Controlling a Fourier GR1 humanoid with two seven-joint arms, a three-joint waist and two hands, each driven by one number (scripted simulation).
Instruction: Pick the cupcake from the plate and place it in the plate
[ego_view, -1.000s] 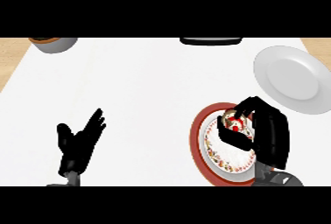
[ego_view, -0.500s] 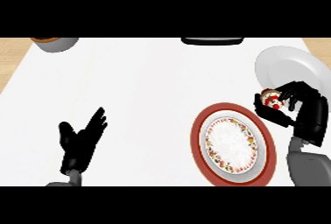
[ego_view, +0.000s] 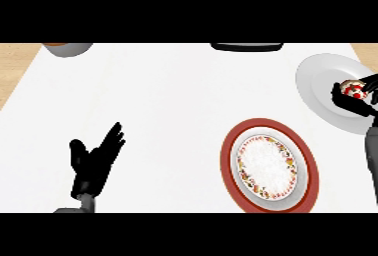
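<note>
Head view, looking steeply down at a white counter (ego_view: 170, 100): the robot's right hand (ego_view: 353, 101), at the right edge, has its fingers curled around a cupcake (ego_view: 354, 89) with red and white topping, holding it over the plain white plate (ego_view: 321, 75) in the upper right. Whether the cupcake touches that plate cannot be told. Nearer the lower edge, just left of the grey right forearm, lies a red-rimmed plate (ego_view: 230, 150) with a patterned border around its white centre, nothing on it. The left hand (ego_view: 94, 161) rests open at lower left, fingers straight and spread, pointing up, well apart from both plates. A grey bowl (ego_view: 68, 49) shows at the top left edge and a dark object (ego_view: 248, 46) at the top centre, both partly cut off.
</note>
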